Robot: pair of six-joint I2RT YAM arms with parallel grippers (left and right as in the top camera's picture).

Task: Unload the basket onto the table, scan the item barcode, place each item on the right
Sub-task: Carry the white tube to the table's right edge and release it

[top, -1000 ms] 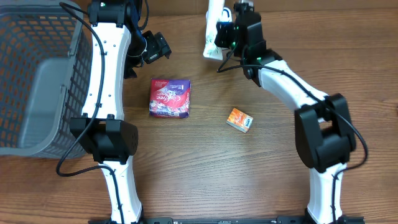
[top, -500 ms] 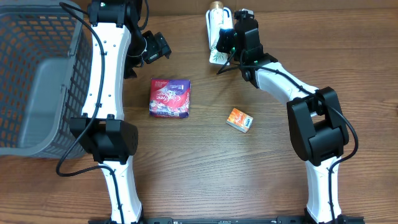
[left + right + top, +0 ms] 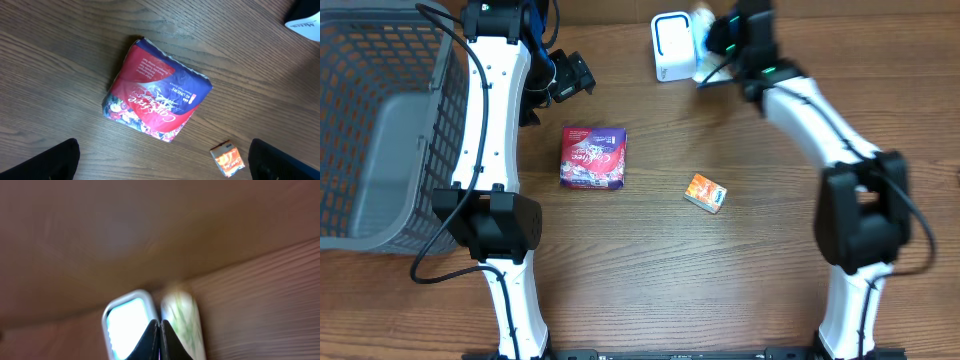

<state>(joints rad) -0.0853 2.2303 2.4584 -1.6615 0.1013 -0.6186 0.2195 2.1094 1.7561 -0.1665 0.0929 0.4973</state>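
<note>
- Your right gripper point(image 3: 159, 326) has its fingers pressed together with the pale item with green print point(image 3: 183, 314) held at the tips, beside the white blue-rimmed unit point(image 3: 670, 47) at the table's point(image 3: 650, 280) far edge
- Blur hides any label on that item
- Your left gripper point(image 3: 162, 162) hangs spread wide above the red and purple packet point(image 3: 156, 90), which reads "40 LINERS" under a script that looks like "Carefree"
- The small orange box point(image 3: 228, 158) nearby carries print too small to read
</note>
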